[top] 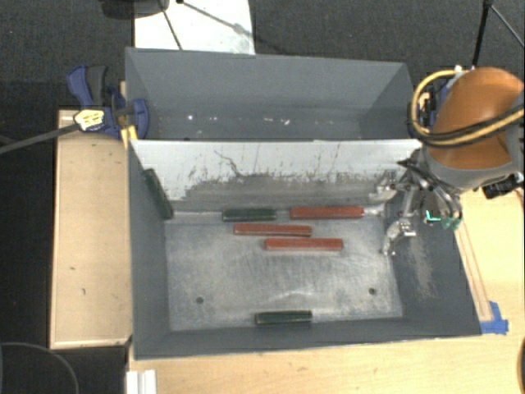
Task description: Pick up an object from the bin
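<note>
My gripper (394, 238) hangs over the right side of the bin, fingers pointing down, with nothing visible between them. The nearest loose thing is a thin red-brown bar (326, 213) lying flat just left of it near the back wall. Another red-brown bar (303, 244) lies a little lower, and a third (271, 230) sits between them to the left. A dark green bar (249, 215) rests further left along the back.
A dark green bar (283, 318) lies at the front edge of the bin floor. Another dark bar (157, 194) leans on the left wall. The arm's orange cover and cables sit above the bin's right rim.
</note>
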`<state>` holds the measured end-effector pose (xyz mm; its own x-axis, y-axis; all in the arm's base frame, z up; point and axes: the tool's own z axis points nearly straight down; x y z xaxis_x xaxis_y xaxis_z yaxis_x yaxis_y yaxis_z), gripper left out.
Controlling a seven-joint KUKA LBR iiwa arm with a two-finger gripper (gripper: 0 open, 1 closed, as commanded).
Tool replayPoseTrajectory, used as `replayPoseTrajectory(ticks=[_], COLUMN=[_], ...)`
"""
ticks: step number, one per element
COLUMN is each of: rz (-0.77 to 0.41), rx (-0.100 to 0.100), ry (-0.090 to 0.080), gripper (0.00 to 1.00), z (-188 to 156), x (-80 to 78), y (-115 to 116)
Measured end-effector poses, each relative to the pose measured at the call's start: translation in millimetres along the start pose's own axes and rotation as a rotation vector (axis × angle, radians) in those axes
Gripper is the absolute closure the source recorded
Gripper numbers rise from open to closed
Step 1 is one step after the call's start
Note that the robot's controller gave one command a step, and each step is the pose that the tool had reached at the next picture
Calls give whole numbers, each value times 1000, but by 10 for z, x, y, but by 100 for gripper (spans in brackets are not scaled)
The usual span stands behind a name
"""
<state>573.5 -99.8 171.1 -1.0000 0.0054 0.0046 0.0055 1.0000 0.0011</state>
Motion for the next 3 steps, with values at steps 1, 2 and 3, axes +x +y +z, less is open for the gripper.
replayPoseTrajectory(ticks=[1, 2, 3], rz=[-2, -62, -63], rx=[1, 1, 1], ry=[-8, -7, -7], gripper=[0, 100, 100], z=[-45, 856, 856], x=[-17, -196, -196], y=[1, 853, 852])
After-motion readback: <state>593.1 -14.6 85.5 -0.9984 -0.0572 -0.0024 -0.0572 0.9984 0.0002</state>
